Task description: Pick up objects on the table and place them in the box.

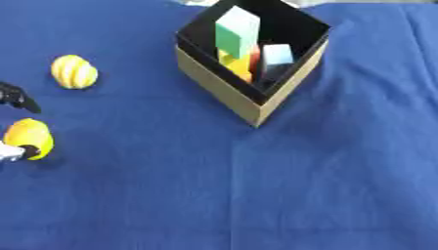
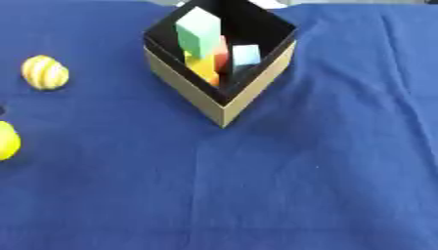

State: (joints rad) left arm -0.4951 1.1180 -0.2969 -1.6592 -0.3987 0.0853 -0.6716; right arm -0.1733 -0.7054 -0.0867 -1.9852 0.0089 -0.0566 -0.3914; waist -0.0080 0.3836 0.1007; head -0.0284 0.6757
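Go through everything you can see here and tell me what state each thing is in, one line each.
Brown cardboard box with black inside: open, upright on the blue cloth.
Green block: in the box, leaning on end.
Light blue block: in the box.
Yellow block: in the box, partly hidden.
Yellow ridged round object: lying loose on the cloth.
Smooth yellow object: lying loose on the cloth.

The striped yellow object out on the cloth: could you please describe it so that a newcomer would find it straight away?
Start at the open cardboard box near the table's far edge and look left across the blue cloth. The striped yellow object lies alone there. Unlike the plain yellow object nearer the camera, which the left hand is at, it has pale ridged stripes and nothing touches it.
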